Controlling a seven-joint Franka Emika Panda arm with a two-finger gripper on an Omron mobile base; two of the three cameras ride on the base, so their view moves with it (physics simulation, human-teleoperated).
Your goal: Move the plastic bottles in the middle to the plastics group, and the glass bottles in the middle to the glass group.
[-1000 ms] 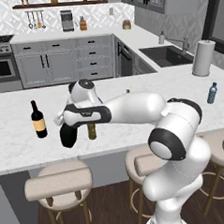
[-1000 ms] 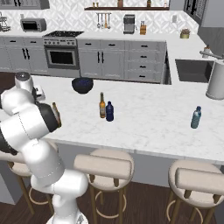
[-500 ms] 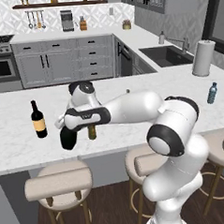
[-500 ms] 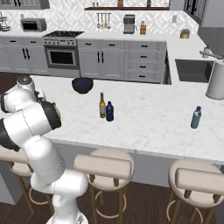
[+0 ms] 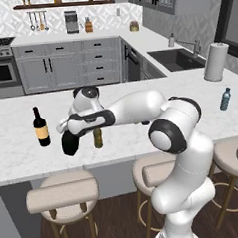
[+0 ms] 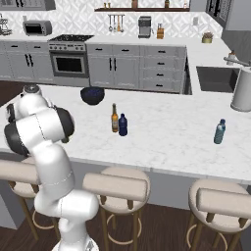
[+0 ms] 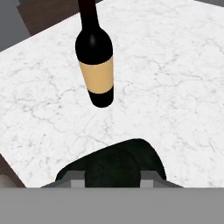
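Observation:
My gripper [image 5: 67, 131] is shut on the neck of the squat black flask [image 5: 69, 145], which stands upright low at the counter's left; I cannot tell whether it touches the marble. Left of it stands the wine bottle [image 5: 40, 127] with its yellow-orange label, and right of it the olive-brown beer bottle [image 5: 97, 138]. In the hand view the flask [image 7: 118, 164] sits between my fingertips [image 7: 78, 176], with the wine bottle [image 7: 95, 65] just beyond. The light-amber beer bottle [image 6: 114, 118] and the small dark blue bottle [image 6: 123, 125] stand together mid-counter. The pale water bottle [image 6: 219, 131] is far right.
A dark blue bowl [image 6: 92, 95] rests at the counter's back. A paper towel roll [image 5: 215, 61] stands by the sink [image 5: 176, 58] at the right. Stools [image 5: 62, 192] line the counter's near edge. Bare marble lies between the flask and the wine bottle.
The gripper has carried the black flask slightly left, closer to the wine bottle, and the arm's elbow has swung with it. The other bottles have stayed put.

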